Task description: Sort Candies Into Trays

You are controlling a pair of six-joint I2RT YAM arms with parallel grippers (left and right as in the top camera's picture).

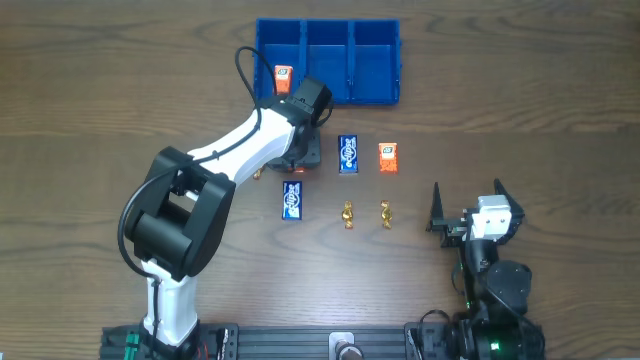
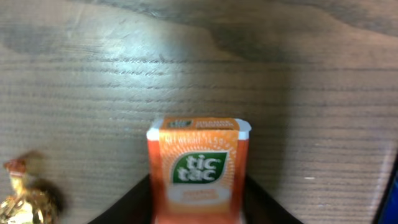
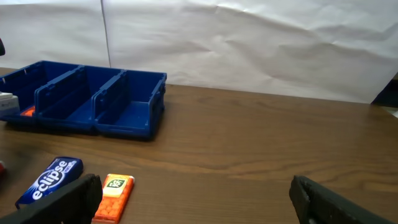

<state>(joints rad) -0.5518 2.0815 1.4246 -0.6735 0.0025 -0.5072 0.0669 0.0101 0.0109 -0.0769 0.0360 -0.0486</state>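
Ahead of my right claw I see the dark wood-grain table stretching to a creased white sheet hung behind its far edge.

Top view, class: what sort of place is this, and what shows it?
Probably a robot lab bench for sorting practice: a robot left arm and right arm mounted at one edge of a dark wood-grain table, a blue plastic three-compartment tray, and a plain white sheet hung as backdrop.
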